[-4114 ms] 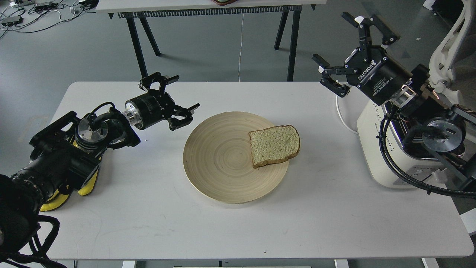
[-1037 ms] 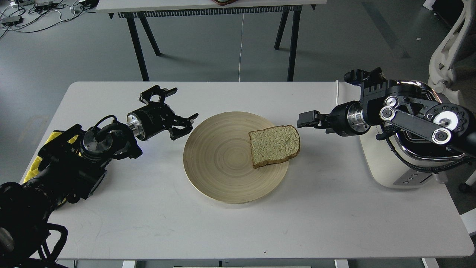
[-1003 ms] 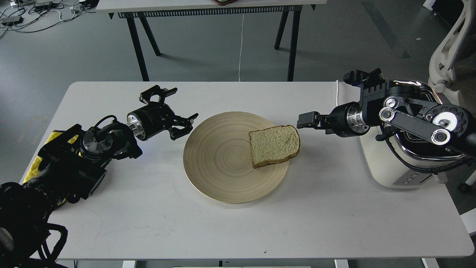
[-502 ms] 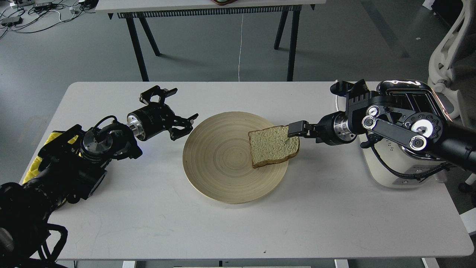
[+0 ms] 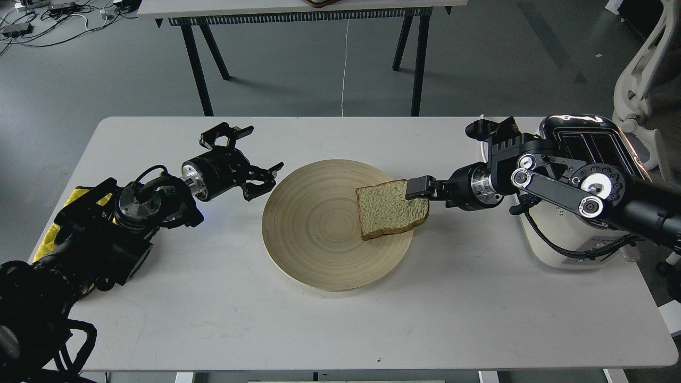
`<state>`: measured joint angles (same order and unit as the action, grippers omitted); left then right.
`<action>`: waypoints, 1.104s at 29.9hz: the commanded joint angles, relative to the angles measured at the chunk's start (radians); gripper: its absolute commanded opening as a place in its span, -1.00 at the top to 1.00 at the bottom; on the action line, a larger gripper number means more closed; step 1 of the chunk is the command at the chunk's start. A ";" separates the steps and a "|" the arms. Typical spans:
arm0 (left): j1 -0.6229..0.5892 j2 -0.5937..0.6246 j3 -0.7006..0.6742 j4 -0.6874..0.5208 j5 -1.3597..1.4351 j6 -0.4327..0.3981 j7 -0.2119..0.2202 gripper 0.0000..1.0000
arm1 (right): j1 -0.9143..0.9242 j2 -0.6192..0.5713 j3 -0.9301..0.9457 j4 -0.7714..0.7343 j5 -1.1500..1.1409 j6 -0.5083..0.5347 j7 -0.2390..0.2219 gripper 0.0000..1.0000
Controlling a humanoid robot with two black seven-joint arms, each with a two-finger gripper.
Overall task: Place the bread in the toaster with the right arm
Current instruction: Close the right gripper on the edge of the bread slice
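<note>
- The white rectangular table [image 5: 213, 319] carries everything.
- The cream-white toaster with a chrome two-slot top [image 5: 580, 139] stands at the table's 3 o'clock edge, partly behind the black right arm [image 5: 612, 199].
- The round pale wooden plate [image 5: 314, 234] sits at the centre.
- The pale square bread slice with a tan crust [image 5: 391, 210] lies on the plate's 2 o'clock part.
- The right gripper [image 5: 416, 190] touches the slice's 1 o'clock corner; seen end-on, I cannot tell its finger state.
- The left gripper [image 5: 250, 157], fingers spread apart, hovers at the plate's 10 o'clock.
</note>
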<state>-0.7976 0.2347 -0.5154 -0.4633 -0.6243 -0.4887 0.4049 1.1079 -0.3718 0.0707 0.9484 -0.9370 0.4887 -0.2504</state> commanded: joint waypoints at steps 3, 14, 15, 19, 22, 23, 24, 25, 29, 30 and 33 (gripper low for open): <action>0.000 0.000 0.000 0.000 0.002 0.000 0.000 -1.00 | -0.005 0.008 0.001 -0.014 0.001 0.000 0.000 -0.98; 0.000 0.000 0.000 0.000 0.000 0.000 0.000 -1.00 | -0.008 0.019 0.003 -0.014 0.001 0.000 0.002 -0.95; 0.000 0.000 0.000 0.000 0.000 0.000 0.000 -1.00 | -0.008 0.022 0.001 -0.014 0.001 0.000 0.002 -0.95; 0.000 0.000 0.000 0.000 0.002 0.000 0.000 -1.00 | -0.013 0.025 0.001 -0.014 0.001 0.000 0.002 -0.90; 0.000 0.000 0.000 0.000 0.000 0.000 0.000 -1.00 | -0.013 0.025 0.003 -0.014 0.001 0.000 0.002 -0.81; 0.000 0.000 0.000 0.000 0.000 0.000 0.000 -1.00 | -0.013 0.025 0.003 -0.014 0.001 0.000 0.002 -0.79; 0.000 0.000 0.000 0.000 0.000 0.000 0.000 -1.00 | -0.013 0.025 0.003 -0.014 0.001 0.000 0.002 -0.78; 0.000 0.000 0.000 0.000 0.000 0.000 0.000 -1.00 | -0.013 0.025 0.001 -0.014 0.001 0.000 0.002 -0.73; 0.000 0.000 0.000 0.000 0.000 0.000 0.000 -1.00 | -0.014 0.025 0.001 -0.014 0.001 0.000 0.002 -0.63; 0.000 0.000 0.000 0.000 0.000 0.000 0.000 -1.00 | -0.014 0.025 0.001 -0.014 0.001 0.000 0.002 -0.62; 0.000 0.000 0.000 0.000 0.002 0.000 0.000 -1.00 | -0.016 0.025 0.000 -0.014 0.001 0.000 0.002 -0.51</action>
<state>-0.7976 0.2347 -0.5154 -0.4633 -0.6241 -0.4887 0.4049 1.0936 -0.3466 0.0722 0.9342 -0.9357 0.4887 -0.2484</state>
